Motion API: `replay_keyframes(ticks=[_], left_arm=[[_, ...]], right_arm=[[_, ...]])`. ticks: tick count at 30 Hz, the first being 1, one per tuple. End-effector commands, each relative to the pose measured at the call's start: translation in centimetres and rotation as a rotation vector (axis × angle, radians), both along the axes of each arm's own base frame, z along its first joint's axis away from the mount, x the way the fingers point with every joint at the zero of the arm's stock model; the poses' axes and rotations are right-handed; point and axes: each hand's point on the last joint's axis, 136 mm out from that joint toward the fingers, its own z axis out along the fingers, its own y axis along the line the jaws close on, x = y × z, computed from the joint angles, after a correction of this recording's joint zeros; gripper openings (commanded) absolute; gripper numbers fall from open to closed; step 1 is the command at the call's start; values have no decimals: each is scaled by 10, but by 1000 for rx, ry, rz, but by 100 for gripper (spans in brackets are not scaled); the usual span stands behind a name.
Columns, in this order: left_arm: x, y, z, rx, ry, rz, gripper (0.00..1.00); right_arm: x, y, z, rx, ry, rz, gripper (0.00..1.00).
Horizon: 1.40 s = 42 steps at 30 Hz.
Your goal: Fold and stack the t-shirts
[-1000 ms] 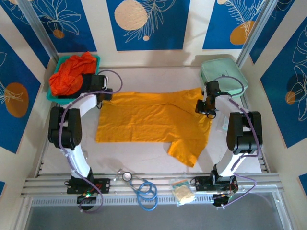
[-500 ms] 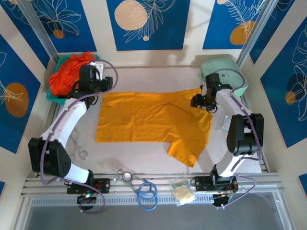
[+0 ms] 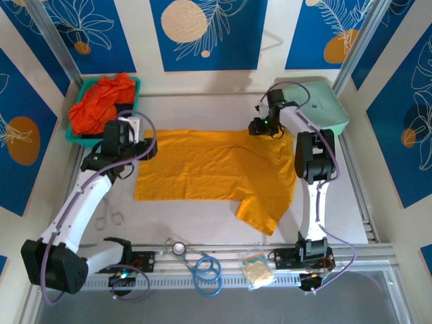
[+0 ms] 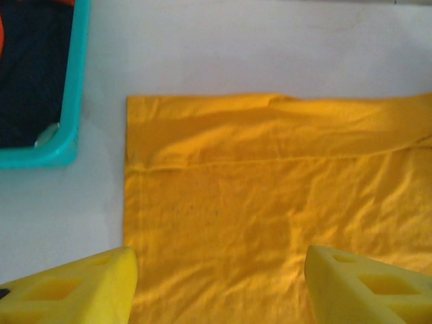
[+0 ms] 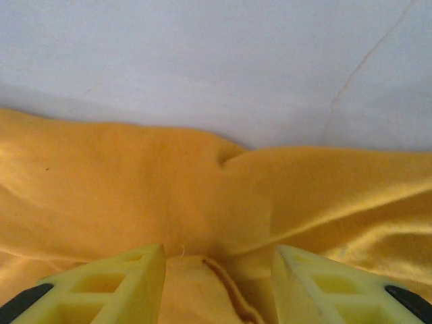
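A mustard-yellow t-shirt (image 3: 209,169) lies spread flat on the table, one sleeve (image 3: 263,209) pointing toward the near edge. Red-orange t-shirts (image 3: 98,101) are heaped in the teal tray (image 3: 75,137) at the back left. My left gripper (image 3: 133,140) hovers open above the yellow shirt's back-left corner (image 4: 202,155), its yellow fingers (image 4: 74,290) wide apart with nothing between them (image 4: 219,287). My right gripper (image 3: 257,127) sits low at the shirt's far edge near the collar; it is open (image 5: 217,283), straddling a raised fold and hem of yellow cloth (image 5: 229,223).
A pale mint-green case (image 3: 320,104) lies at the back right, just behind my right arm. Along the near rail are a stethoscope (image 3: 202,266) and a small clear bag (image 3: 258,268). Scissors (image 3: 113,217) lie left of the shirt. The teal tray's corner (image 4: 64,145) is close to my left gripper.
My right gripper has moved back and left along the shirt's far edge to the collar area. My left gripper swung toward the tray, then came back over the shirt's back-left corner.
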Motion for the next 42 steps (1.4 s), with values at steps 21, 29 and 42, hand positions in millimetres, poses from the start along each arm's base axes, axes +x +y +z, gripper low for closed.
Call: replay_keyframes(ticks=[21,29,42], left_arm=[[-18,-2,-3,-66,24,31,64],[-15,-4,-5,-79,33,28,64],[-14,-4,-5,-73,32,25,64]], right_arm=[[-8,18,-9,39,74,37,39],[-11,18,-7,39,82,34,14],[-37,21,19,16,104,-107,0]])
